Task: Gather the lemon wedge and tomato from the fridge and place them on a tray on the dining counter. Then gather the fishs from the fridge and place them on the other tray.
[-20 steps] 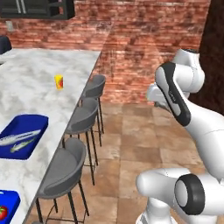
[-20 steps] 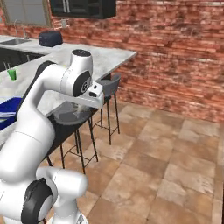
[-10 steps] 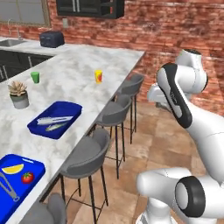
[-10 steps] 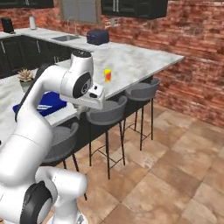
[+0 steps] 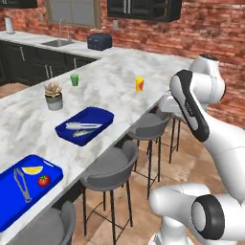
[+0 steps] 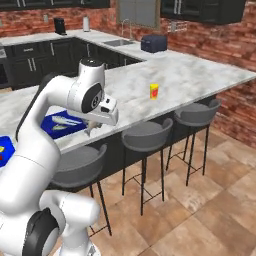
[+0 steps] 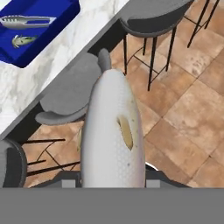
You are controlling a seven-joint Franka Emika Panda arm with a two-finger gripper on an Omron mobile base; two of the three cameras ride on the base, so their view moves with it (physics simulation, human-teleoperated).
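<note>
**Q:** What did the end effector [image 7: 113, 177] carry, and how did its jaws stand?

**A:** They were clamped on a silver-grey fish [image 7: 113, 135], which pointed head-first away from the hand camera, above the tiled floor [image 7: 183, 105] and beside a grey stool [image 7: 70, 94]. In the right base view the end effector [image 6: 94, 126] hung just off the edge of the bench [image 6: 165, 80].

**Q:** Where were the other task items?

**A:** On the marble bench [image 5: 100, 91] two blue trays lay well apart. The nearer tray [image 5: 9, 210] held the lemon wedge [image 5: 32, 170], the tomato [image 5: 44, 180] just beside it, and metal tongs [image 5: 21, 184]. The farther tray [image 5: 98, 117] held an olive-tan fish [image 5: 82, 133] next to a long silver utensil [image 5: 83, 126].

**Q:** What else stood around?

**A:** A potted succulent [image 5: 53, 95], a green cup [image 5: 74, 79] and a yellow-and-red object [image 5: 139, 84] stood on the bench; a dark toaster [image 5: 99, 41] sat near the sink [image 5: 58, 43]. Stools [image 5: 112, 167] lined the bench edge between robot and trays.
</note>
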